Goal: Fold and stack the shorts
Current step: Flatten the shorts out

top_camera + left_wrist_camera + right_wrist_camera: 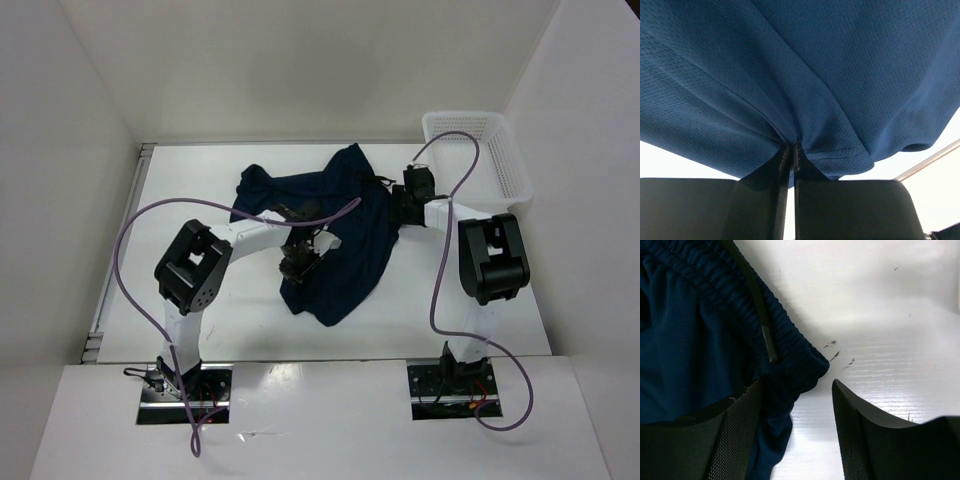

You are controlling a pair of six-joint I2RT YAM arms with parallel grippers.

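One fold of shorts (815, 75) tight in left gripper (790, 156).

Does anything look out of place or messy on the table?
Only the shorts: they lie crumpled and twisted, not flat. The left fingers pinch a fold of them; the waistband sits by the open right fingers. The basket stands upright.

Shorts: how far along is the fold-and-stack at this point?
Done: nothing; the shorts lie rumpled and unfolded on the table. In hand: the left gripper is shut on a pinch of their fabric, the right gripper stands open at the waistband. Left: every fold, then the stacking.
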